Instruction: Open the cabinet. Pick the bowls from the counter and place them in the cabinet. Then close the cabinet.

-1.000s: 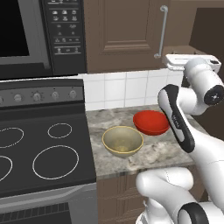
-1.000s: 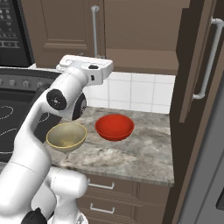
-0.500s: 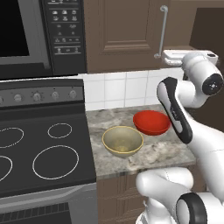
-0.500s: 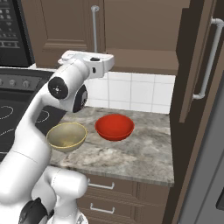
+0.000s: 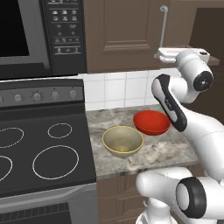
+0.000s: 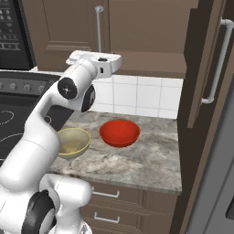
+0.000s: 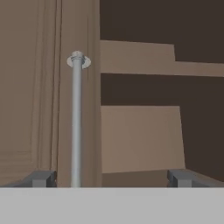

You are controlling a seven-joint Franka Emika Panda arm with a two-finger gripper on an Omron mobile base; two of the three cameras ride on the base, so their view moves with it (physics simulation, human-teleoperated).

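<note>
The cabinet (image 6: 59,27) has its left door closed, with a long silver bar handle (image 6: 98,28). Its right door (image 6: 201,77) stands swung open to the right. My gripper (image 6: 91,57) hangs open and empty in front of the cabinet's lower edge, high above the counter (image 6: 151,160). In the hand view the fingertips (image 7: 41,178) straddle the left door's handle (image 7: 76,122) and the open inside with its wooden shelf (image 7: 140,57). The red bowl (image 5: 151,121) and the beige bowl (image 5: 122,141) sit side by side on the counter (image 5: 166,151), below the hand (image 5: 164,54).
A black glass stovetop (image 5: 39,153) with white rings lies left of the counter, with a microwave (image 5: 39,35) above it. White tiles (image 6: 137,93) line the wall behind the bowls. A tall panel (image 6: 215,183) stands at the counter's right end.
The hand has risen slightly and drawn closer to the cabinet front. The bowls have not moved and the jaws stay wide apart.
</note>
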